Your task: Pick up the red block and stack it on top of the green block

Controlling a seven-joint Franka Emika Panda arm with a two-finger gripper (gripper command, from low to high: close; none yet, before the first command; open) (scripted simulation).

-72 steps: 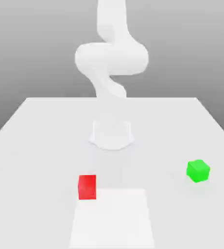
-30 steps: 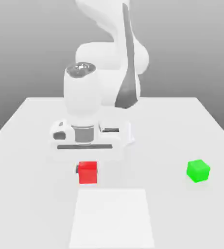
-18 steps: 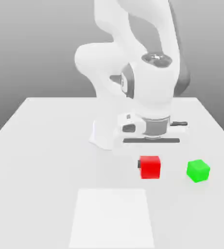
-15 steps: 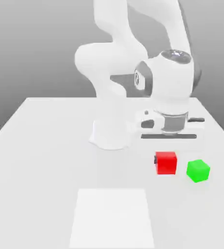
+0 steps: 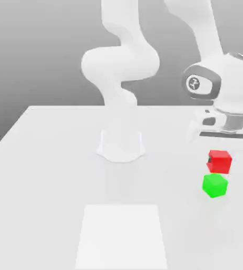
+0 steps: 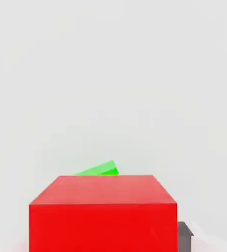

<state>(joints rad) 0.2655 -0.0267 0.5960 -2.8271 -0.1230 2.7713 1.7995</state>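
The red block hangs in the air at the exterior view's right, with my gripper shut on it under the white hand. Just below it the green block rests on the table, and the red one sits slightly toward the exterior view's right of it with a small gap between them. In the hand view the red block is large and close, a dark finger shows at its side, and a sliver of the green block peeks out behind its edge.
The arm's round white base stands mid-table. A paler square patch lies on the white table near the front edge. The blocks are close to the table's edge on the exterior view's right.
The gripper has carried the red block from the exterior view's left to its right and higher up, ending just above the green block. The green block has stayed put.
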